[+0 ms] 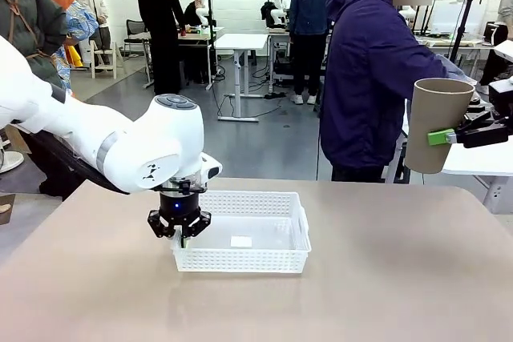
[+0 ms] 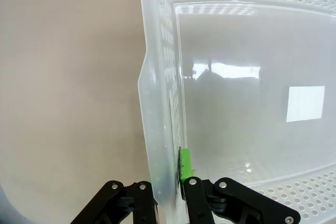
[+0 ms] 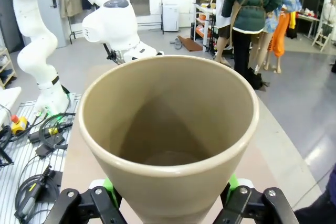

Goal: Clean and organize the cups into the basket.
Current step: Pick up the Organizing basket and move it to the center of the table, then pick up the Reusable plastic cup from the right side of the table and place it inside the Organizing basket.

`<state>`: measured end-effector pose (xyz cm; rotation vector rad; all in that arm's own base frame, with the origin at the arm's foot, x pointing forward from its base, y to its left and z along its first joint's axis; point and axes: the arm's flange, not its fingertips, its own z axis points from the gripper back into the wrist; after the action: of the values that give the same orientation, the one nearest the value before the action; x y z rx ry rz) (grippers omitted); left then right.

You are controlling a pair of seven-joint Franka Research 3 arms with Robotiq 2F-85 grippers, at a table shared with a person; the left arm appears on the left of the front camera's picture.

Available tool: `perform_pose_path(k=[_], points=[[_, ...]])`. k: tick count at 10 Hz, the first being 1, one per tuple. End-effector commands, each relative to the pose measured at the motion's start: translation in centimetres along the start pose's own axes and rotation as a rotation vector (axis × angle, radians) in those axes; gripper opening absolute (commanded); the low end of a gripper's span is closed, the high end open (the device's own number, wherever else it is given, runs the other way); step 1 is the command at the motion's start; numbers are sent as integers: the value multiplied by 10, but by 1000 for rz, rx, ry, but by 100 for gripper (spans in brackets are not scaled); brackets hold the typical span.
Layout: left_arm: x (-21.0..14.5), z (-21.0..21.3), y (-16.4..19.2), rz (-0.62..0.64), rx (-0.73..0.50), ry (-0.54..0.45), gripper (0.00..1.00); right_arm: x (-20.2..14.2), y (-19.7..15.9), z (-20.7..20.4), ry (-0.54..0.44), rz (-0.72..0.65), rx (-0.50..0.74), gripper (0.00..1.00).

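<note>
Left wrist view looks down on the left gripper (image 2: 170,176), clenched on the thin side wall of the shallow white lattice-sided plastic basket (image 2: 157,103), one green pad inside the wall and the other finger outside it. That wall looks flexible, so any pull or twist from this pinch could bow it, let it slip free, or tip the light basket up off the tan bench (image 1: 385,278). The basket sits near the bench's middle with no cup in it. Out at the right, inside the bench's edge and well above it, the right gripper (image 1: 439,138) grasps a tall tan-brown tapered handleless cup (image 1: 437,102) around its lower body, mouth up and slightly tilted. The smooth taper is the weak spot: a jolt could let the cup slide through the pads, and from there it would likely fall to the bench. Carried toward the basket, it could strike the left arm hanging over the basket's left end. A person in a dark purple jacket (image 1: 377,70) stands just behind the cup, so a wide swing might brush them.
</note>
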<state>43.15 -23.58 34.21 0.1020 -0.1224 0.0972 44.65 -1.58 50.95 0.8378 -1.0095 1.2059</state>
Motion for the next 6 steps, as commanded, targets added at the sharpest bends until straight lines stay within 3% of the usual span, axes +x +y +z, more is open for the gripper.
perform_pose_path(k=[1,3,4,6], points=[[-5,2,0,-7,16,-16,0,0,1,1,-10,18,10,26],[-5,2,0,-7,16,-16,0,0,1,1,-10,18,10,26],[-5,2,0,-7,16,-16,0,0,0,0,0,0,0,85],[-5,2,0,-7,16,-16,0,72,16,-70,304,55,31,85]])
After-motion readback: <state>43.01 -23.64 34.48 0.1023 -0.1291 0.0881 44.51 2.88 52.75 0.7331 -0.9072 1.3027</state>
